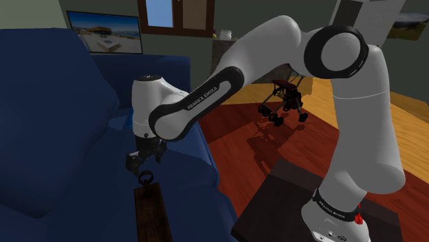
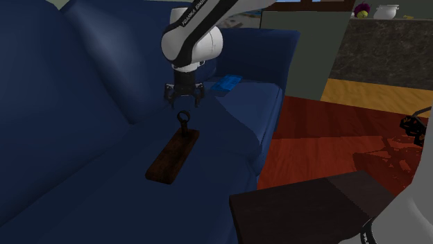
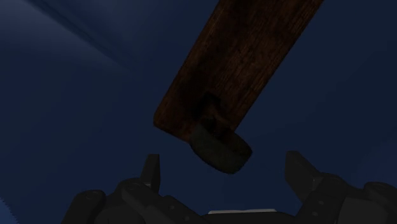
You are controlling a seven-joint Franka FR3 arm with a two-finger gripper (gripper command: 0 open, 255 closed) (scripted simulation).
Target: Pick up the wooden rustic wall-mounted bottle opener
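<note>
Dark brown wood, grain visible: the opener (image 3: pixel 242 57), a long narrow board lying flat on the seat of a blue sofa (image 2: pixel 83 104). At one end it carries a black metal fitting (image 3: pixel 219 146), which the second exterior view shows as an upright ring (image 2: pixel 183 119) on a short stem. In the shoulder view the board (image 1: pixel 151 213) runs from the ring end (image 1: pixel 146 179) down towards the picture's lower edge.

Gripper (image 2: pixel 183 104): black, pointing down, poised over the fitting end of the board. Released; the two fingers (image 3: pixel 151 167) stand wide apart. In the wrist view the fitting lies between them with a gap on either side, touching neither. The shoulder view places the gripper (image 1: pixel 144 163) just above the ring.

Arm (image 1: pixel 275 48): white with dark joints, arching from the stand (image 1: pixel 275 199) over to the sofa (image 1: pixel 55 137).

Stand: dark box on the floor (image 2: pixel 312 132) just beside the sofa's front edge.

Floor: red-brown boards.

Other items:
- A small bright blue object (image 2: pixel 225 83) on the seat beyond the gripper, well apart from the board.
- A dark wheeled frame (image 1: pixel 282 103) on the floor behind the arm.
- A framed picture (image 1: pixel 103 31) on the wall above the sofa back.
</note>
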